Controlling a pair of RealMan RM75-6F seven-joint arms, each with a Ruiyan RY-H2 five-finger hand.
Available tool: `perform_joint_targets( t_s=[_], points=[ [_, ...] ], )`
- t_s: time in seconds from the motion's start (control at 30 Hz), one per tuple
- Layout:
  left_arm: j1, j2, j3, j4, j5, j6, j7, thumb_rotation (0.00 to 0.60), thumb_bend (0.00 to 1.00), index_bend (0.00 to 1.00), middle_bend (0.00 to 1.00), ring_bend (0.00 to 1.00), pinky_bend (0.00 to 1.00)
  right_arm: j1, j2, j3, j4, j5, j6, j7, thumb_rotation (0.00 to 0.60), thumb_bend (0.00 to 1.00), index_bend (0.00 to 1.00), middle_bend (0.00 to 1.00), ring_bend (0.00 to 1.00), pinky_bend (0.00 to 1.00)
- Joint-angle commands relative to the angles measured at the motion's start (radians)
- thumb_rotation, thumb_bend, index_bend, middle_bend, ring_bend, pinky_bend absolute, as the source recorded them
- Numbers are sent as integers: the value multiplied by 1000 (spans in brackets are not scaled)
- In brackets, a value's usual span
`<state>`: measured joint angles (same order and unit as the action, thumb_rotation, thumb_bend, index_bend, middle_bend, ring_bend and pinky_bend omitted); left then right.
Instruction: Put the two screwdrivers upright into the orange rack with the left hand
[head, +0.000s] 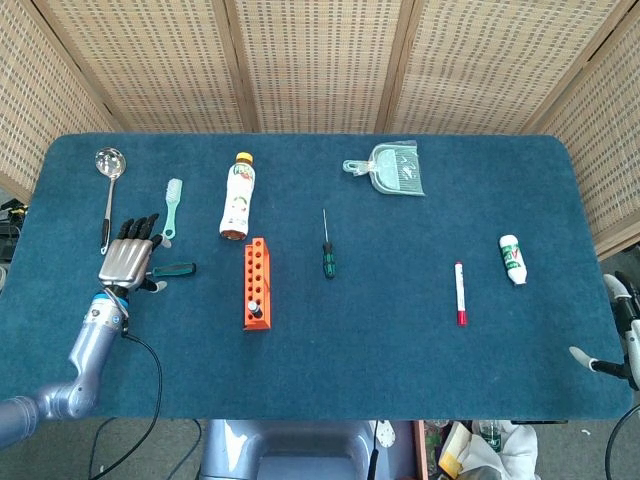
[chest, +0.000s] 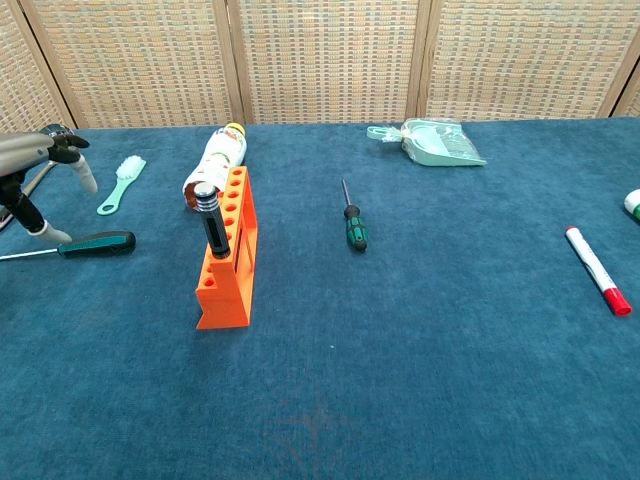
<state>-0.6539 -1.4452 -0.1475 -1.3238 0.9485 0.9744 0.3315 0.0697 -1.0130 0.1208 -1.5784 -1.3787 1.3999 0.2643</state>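
Observation:
The orange rack lies left of centre, and a black-handled screwdriver stands upright in its near end. A green-and-black-handled screwdriver lies flat to the rack's left, shaft pointing left. My left hand hovers over that shaft with fingers spread, holding nothing; its thumb tip is close to the handle's end. Another green-handled screwdriver lies flat right of the rack. My right hand shows only spread fingertips at the right edge, with nothing in them.
A ladle, a mint brush and a bottle lie behind the left hand and rack. A mint dustpan sits at the back, with a red marker and a small white bottle to the right.

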Motion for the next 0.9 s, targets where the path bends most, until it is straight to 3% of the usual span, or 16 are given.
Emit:
perform_joint_targets(
  t_s=[0.03,0.33,0.9],
  points=[
    [-11,-41,-9,53,-13,-34,-21,600,0,365,0,0,0,2,-1,1,1,4,-4,-5,600,0,0,0,0,0],
    [-29,-126,-35,211,-9,-104,-111,600,22,449,0,0,0,4,-3,3,3,12,-11,-8,600,0,0,0,0,0],
    [-40,-187,-48,330,19,-167,-168,600,131,466,0,0,0,7,-5,4,8,19,-22,-9,600,0,0,0,0,0]
  ],
)
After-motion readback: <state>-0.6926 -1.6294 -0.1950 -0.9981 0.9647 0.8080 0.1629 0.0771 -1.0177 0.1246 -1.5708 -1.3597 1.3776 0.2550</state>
